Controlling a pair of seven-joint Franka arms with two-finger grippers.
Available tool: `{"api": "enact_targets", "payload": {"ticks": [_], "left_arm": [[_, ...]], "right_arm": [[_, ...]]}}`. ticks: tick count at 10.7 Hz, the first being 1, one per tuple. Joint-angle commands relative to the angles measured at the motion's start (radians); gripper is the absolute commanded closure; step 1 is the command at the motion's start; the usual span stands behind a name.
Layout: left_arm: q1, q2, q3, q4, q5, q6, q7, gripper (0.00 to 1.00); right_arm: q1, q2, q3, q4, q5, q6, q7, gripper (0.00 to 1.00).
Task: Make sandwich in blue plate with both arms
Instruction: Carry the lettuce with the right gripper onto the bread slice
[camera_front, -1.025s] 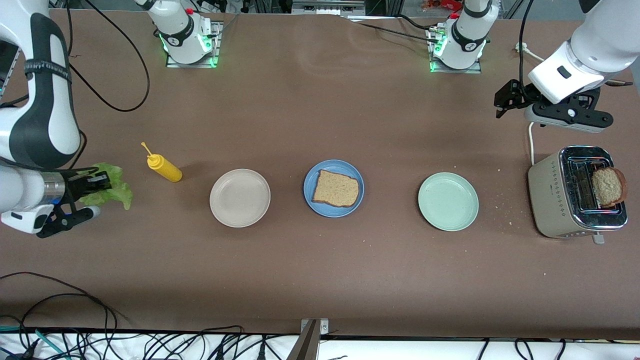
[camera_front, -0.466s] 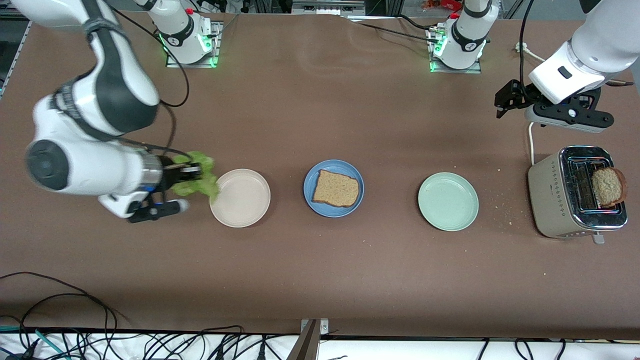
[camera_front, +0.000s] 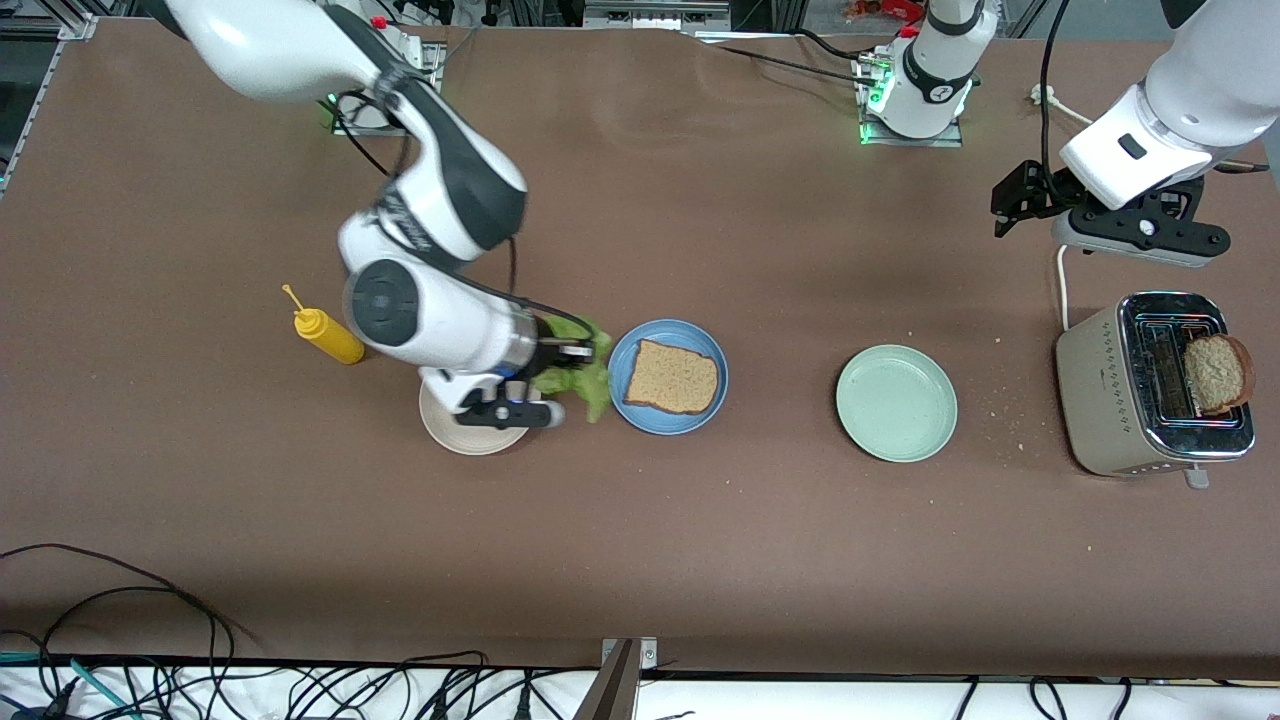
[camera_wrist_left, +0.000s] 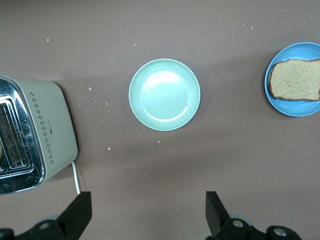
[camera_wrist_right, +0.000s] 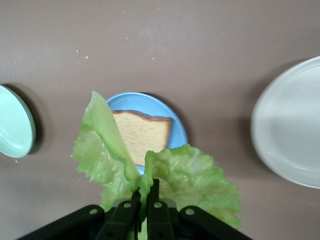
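Green lettuce (camera_front: 580, 375), pinched in the right gripper (camera_front: 585, 352), has travelled from the right arm's end of the table, past the mustard bottle (camera_front: 328, 337) and over the beige plate (camera_front: 470, 432), and now hangs just beside the blue plate (camera_front: 622, 352). One slice of bread (camera_front: 672, 377) lies on that plate, uncovered. The leaf looks about to go on top. The left gripper (camera_front: 1010, 200) has not moved; it waits with fingers apart over bare table by the toaster (camera_front: 1100, 400), where the second slice (camera_front: 1215, 372) sticks up from a slot, near the green plate (camera_front: 897, 403).
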Motion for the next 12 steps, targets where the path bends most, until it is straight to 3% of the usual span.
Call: {"api": "enact_targets", "payload": {"ticks": [1,4,11,12], "left_arm": [[0.012,-0.001,0.001,-0.003,-0.021,-0.006,0.008,0.00],[0.019,-0.001,0.001,-0.003,-0.021,-0.006,0.008,0.00],[0.021,0.002,0.001,-0.003,-0.022,-0.006,0.008,0.00],[0.021,0.002,0.001,-0.003,-0.022,-0.006,0.008,0.00]], "right_arm": [[0.097,0.128,-0.002,0.026,0.015,0.233,0.116,1.00],[0.159,0.216,-0.005,0.026,0.015,0.342,0.184,1.00],[0.203,0.297,-0.007,0.023,0.007,0.415,0.210,1.00],[0.203,0.296,-0.008,0.023,0.006,0.415,0.204,0.83]]}}
